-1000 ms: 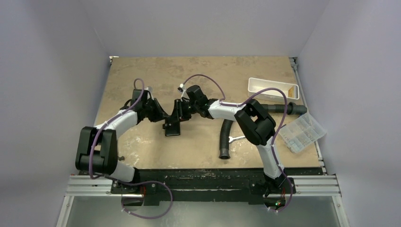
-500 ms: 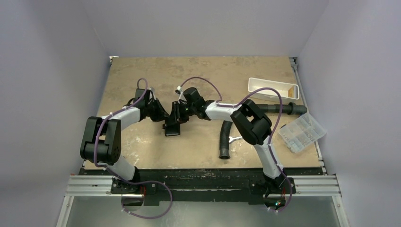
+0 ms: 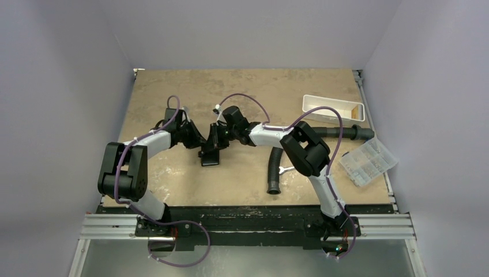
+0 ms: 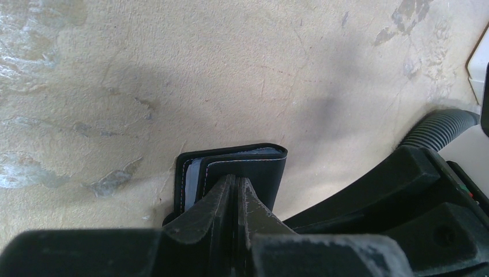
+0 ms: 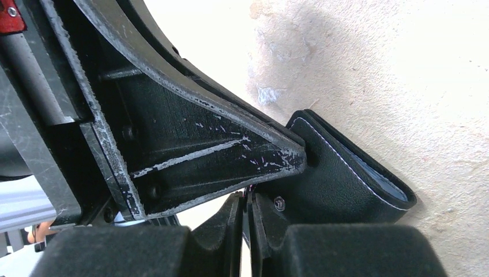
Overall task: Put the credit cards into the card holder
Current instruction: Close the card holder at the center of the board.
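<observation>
As the left fingers [image 4: 216, 202] and right fingers [image 5: 230, 216], pressed together, pinch it, the card holder [image 3: 210, 154] runs near-to-far.

Matt stitched leather card holder [image 4: 256, 173] on rough, mottled tabletop [image 4: 230, 69]

Black-jointed white arms [image 3: 151, 139], purple cables [image 3: 242, 95], scuffed black pincer fingers [image 4: 204, 216]

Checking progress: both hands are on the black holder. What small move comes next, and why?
Probably press the card holder closed: the left hand and right hand both pinch it, it gapes slightly, and the edge of a grey card shows inside.
</observation>
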You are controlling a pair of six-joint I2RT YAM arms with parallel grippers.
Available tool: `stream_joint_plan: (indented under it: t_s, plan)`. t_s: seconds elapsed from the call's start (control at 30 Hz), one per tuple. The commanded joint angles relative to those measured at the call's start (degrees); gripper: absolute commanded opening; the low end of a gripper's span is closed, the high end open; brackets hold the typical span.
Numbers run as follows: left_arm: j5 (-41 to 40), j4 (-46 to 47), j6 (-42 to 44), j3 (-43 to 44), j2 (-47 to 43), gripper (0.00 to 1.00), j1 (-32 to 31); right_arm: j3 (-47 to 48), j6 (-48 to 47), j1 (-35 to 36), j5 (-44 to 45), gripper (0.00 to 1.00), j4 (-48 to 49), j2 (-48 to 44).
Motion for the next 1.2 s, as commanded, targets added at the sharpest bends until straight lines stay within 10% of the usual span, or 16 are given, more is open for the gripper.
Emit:
stream_joint_plan:
  t_s: [0.0,0.47,0.8,1.17]
  plan:
    - [-1.8,0.5,1.7,-0.7,-0.4,0.04,0.5,2.3,0.6,0.4,-0.4,0.14,0.8,0.2]
    - [-1.9,0.6,1.9,-1.0,-0.7,0.04,0.5,3.7,0.3,0.6,-0.8,0.2,-0.6,1.1]
    - [-2.4,0.3,2.2,-1.1,-0.6,0.03,0.5,3.2,-0.5,0.8,0.4,0.0,-1.7,-0.8]
    - [-4.1,-1.3,3.0,-0.6,0.1,0.0,0.5,3.3,-3.3,0.7,5.3,0.0,-5.3,-4.0]
